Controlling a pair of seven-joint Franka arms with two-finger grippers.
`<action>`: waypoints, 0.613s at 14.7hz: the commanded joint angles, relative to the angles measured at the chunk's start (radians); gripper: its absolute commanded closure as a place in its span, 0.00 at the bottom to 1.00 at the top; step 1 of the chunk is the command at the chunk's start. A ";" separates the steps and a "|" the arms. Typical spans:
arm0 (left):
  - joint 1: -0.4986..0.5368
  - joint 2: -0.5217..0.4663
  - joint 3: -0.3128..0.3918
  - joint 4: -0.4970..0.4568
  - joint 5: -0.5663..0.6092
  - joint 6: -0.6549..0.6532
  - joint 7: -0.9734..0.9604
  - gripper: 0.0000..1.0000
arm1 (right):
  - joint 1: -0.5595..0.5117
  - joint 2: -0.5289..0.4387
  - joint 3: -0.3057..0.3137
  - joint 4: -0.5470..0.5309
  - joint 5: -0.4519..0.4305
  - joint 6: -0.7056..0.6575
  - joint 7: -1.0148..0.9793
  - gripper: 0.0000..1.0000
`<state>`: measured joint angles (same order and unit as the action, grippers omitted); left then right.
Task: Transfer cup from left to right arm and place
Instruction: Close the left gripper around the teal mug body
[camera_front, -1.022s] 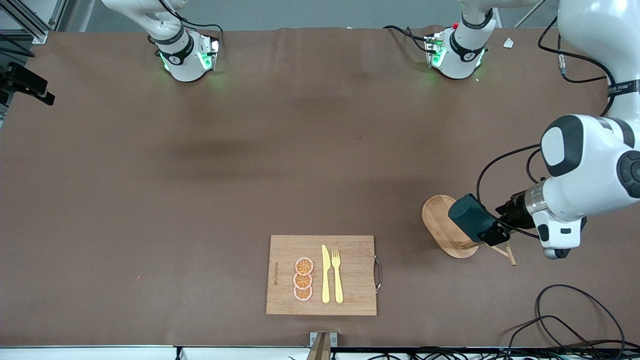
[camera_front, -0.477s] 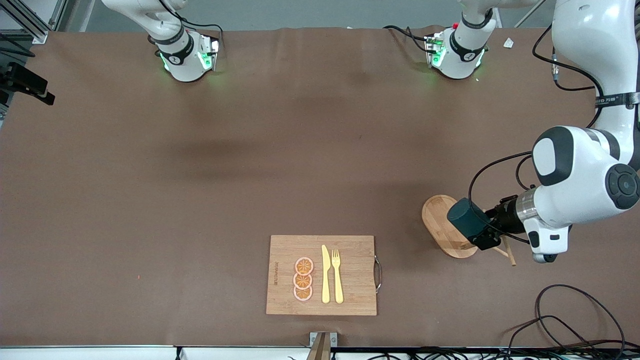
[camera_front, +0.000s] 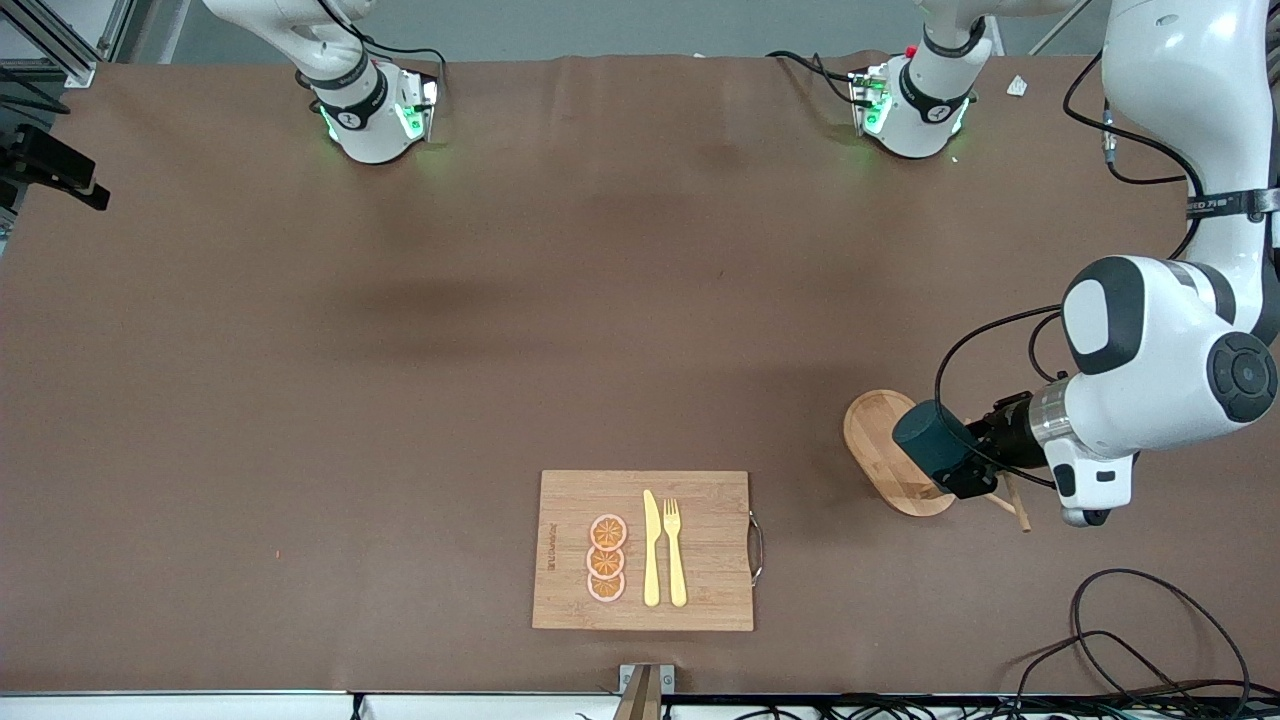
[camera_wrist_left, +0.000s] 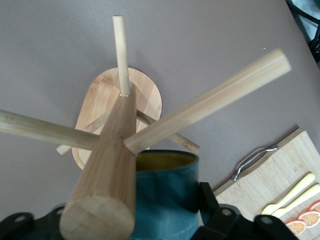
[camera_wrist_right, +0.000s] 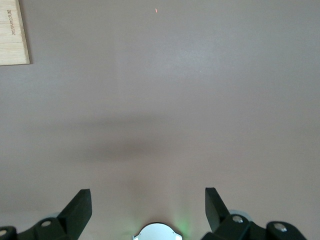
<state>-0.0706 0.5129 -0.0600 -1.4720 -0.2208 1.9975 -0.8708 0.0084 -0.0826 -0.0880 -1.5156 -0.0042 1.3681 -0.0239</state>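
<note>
The dark teal cup (camera_front: 925, 438) with its mustard-yellow inside (camera_wrist_left: 162, 161) is tilted between my left gripper's fingers, just closing on it, over the oval wooden base of a mug stand (camera_front: 872, 440). In the left wrist view the stand's thick post (camera_wrist_left: 107, 175) and its pegs (camera_wrist_left: 210, 100) cross close in front of the cup (camera_wrist_left: 167, 197), with a black finger (camera_wrist_left: 209, 202) against its side. My right gripper (camera_wrist_right: 147, 192) is open and empty above bare table near its own base; it waits and shows at the left edge of the front view.
A bamboo cutting board (camera_front: 700, 600) with three orange slices (camera_front: 606, 558), a yellow knife (camera_front: 651, 548) and fork (camera_front: 675, 550) lies near the front edge. Loose black cables (camera_front: 1150, 640) lie at the left arm's front corner. Both arm bases (camera_front: 370, 115) stand along the table's back edge.
My left gripper has shifted the cup slightly toward the right arm's end, over the stand base. The right arm has not moved.
</note>
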 joint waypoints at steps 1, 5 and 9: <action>0.005 0.006 -0.001 0.016 -0.035 -0.012 -0.017 0.46 | 0.008 -0.023 -0.003 -0.025 -0.002 0.000 -0.005 0.00; 0.011 -0.019 -0.003 0.016 -0.048 -0.057 -0.060 0.45 | 0.008 -0.023 -0.003 -0.026 -0.002 0.000 -0.005 0.00; 0.006 -0.039 -0.003 0.018 -0.060 -0.101 -0.099 0.45 | 0.008 -0.023 -0.003 -0.026 -0.002 0.000 -0.005 0.00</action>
<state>-0.0633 0.4979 -0.0615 -1.4554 -0.2638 1.9329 -0.9461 0.0084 -0.0826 -0.0879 -1.5156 -0.0042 1.3656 -0.0239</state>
